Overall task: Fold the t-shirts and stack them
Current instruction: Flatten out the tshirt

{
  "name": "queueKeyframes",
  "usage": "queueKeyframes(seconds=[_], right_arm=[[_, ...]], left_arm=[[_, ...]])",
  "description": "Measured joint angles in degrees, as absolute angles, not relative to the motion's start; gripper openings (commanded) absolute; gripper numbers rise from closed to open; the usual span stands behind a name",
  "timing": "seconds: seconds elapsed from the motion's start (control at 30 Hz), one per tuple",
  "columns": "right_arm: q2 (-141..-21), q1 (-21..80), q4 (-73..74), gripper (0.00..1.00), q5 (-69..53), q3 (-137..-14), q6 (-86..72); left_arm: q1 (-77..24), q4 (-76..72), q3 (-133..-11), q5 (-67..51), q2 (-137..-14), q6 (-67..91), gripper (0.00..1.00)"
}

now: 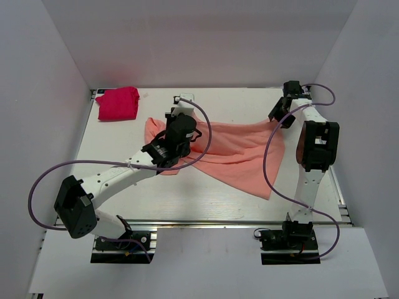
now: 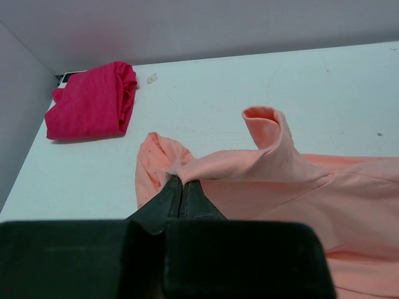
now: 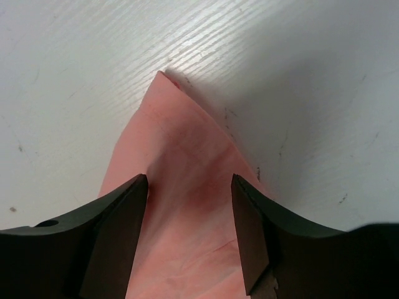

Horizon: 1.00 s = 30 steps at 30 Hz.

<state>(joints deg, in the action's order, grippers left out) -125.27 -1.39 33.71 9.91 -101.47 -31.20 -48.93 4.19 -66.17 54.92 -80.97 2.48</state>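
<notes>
Cloth of the pink shirt (image 1: 237,156) looks soft, light, floppy — best taken at corners: left claw (image 2: 182,185) pinches an edge, right claw (image 3: 189,184) stands spread astride a corner.

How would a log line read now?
left end effector: pinching pink shirt | right end effector: open astride its corner | red shirt: folded
</notes>
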Motion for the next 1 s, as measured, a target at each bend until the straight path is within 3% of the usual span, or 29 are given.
queueKeyframes(seconds=[0.2,0.57,0.67,0.8,0.87,1.0], right_arm=[[-125.32,-1.41,32.67,0.70,7.75,-101.45,-30.20],[-121.47,-1.39,27.14,0.70,6.44,-90.32,-21.12],[-121.19,-1.39,26.13,0.60,6.44,-89.41,-19.62],[-121.19,-1.39,25.36,0.28,6.42,-89.01,-18.37],[-121.10,-1.39,24.93,0.22,6.42,-88.66,-18.46],[-120.38,-1.37,24.91,0.21,6.50,-88.49,-18.46]], left_arm=[[-47.72,4.32,-66.17,54.89,-80.97,2.37,0.00],[-45.82,5.63,-66.06,53.60,-81.17,4.99,0.00],[-45.28,6.55,-66.06,53.25,-81.97,6.17,0.00],[-44.60,7.57,-66.04,52.53,-83.20,7.20,0.00],[-44.29,7.94,-66.04,52.16,-83.53,7.53,0.00],[-43.92,8.23,-66.04,51.64,-83.59,7.84,0.00]])
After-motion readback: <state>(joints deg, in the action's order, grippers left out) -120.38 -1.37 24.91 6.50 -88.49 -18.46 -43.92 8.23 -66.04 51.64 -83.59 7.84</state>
